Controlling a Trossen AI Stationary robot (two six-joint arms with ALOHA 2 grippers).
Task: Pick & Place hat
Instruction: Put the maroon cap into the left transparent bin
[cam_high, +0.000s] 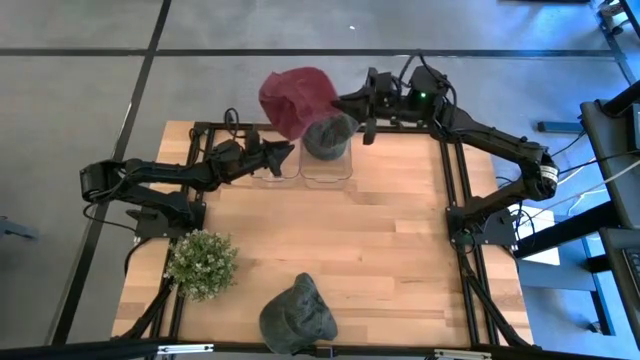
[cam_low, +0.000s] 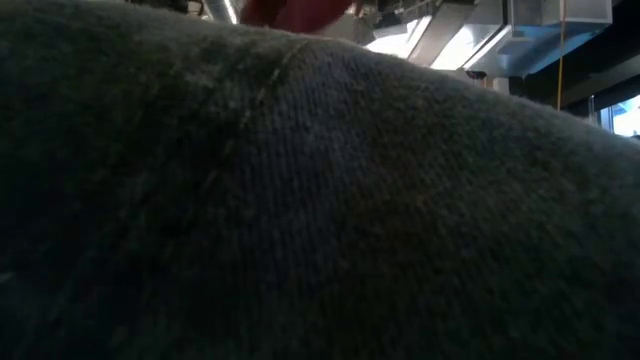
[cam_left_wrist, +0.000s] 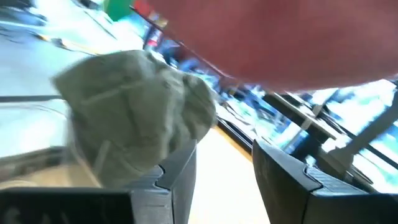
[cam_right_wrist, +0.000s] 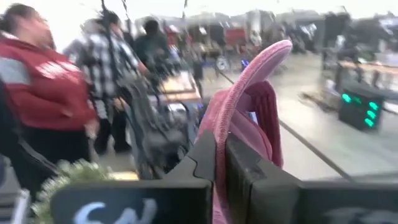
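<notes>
Currently, left to right: the potted plant (cam_high: 202, 262) sits at about 8 o'clock on the tabletop (cam_high: 400, 240). The left hand (cam_high: 284, 152) hovers at about 11 o'clock, by the clear containers (cam_high: 277, 168), fingers parted and holding nothing. A grey hat (cam_high: 297, 315) lies at 6 o'clock on the front edge, so close to the low camera that it blocks that view. A second greyish hat (cam_high: 327, 135) sits on top of a clear container (cam_high: 326, 165) at 12 o'clock. The red hat (cam_high: 296, 98) hangs in the air just above it, past the tabletop's far edge. The right hand (cam_high: 345, 100) pinches the red hat's edge, fingers closed tight on the fabric (cam_right_wrist: 239, 118).

Risks: the grip is only on a thin fold of brim, so the hat may slip out on a fast swing. The dangling fabric may also brush the greyish hat and knock it or its container. The left hand is near, so the arms could clash.
</notes>
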